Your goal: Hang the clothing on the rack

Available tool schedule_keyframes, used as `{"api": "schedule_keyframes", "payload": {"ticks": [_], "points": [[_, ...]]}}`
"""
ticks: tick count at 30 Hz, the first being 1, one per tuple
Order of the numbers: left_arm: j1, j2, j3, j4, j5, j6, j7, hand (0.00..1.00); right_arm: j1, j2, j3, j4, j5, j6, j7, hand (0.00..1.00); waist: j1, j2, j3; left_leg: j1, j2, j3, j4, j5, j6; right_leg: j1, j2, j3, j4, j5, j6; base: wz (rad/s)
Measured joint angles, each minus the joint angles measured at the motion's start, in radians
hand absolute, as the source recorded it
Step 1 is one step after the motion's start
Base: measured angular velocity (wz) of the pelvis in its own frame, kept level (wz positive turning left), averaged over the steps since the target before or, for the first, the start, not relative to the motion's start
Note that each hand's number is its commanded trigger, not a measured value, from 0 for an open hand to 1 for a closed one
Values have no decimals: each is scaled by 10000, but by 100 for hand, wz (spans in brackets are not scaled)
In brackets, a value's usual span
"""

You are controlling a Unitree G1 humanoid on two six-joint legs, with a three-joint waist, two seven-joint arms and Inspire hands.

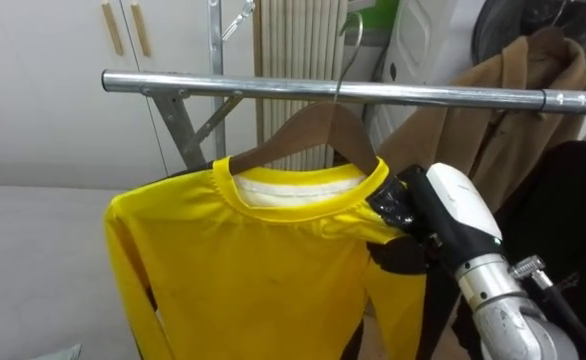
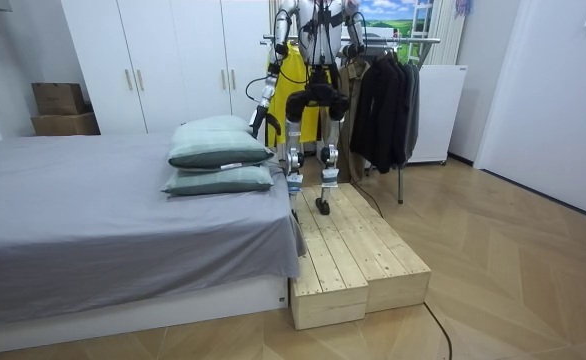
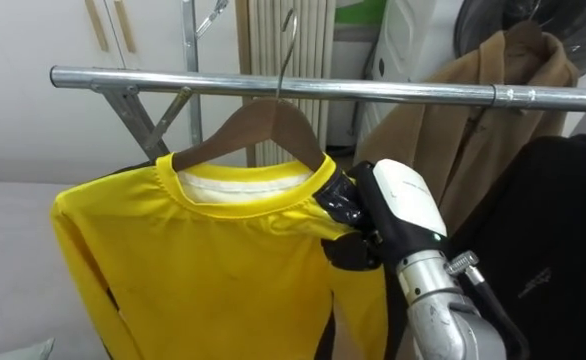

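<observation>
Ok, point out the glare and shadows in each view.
Left eye view: a bright streak of glare runs along the metal rail, and the white back of the right hand shines at the yellow shirt's shoulder. Room view: even, soft light, with a dark shadow under the edge of the bed.

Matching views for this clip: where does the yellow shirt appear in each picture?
Left eye view: yellow shirt at centre to lower left, on a wooden hanger with its hook above the metal rail.
Right eye view: left of centre, below the same rail.
Room view: top centre, just left of the robot.
Shared landmark: the metal rail, in the room view's upper right.
</observation>
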Motion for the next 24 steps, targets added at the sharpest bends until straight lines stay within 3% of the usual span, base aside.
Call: {"api": "schedule_keyframes", "payload": {"ticks": [16,21,24], "points": [[-3,5,427,-7,1,-39,0,0,-150,27,-802,1218,1212,-7,116,100,3,-166,-3,43,-89,-294,67,26,40,18,-74,-88,-34,-64,96,1],[-4,47,479,-29,98,-112,-13,0,-206,9,-861,1581,1203,-131,62,100,-8,-312,69,54,-129,-306,67,36,69,45,-86,-43,-57,-112,195,-1],[-2,58,655,-29,237,-158,-81,0,-401,10,-871,1868,1188,-199,47,100,10,-326,64,12,-139,-332,68,17,103,101,-79,-7,-175,-6,232,-3]]}}
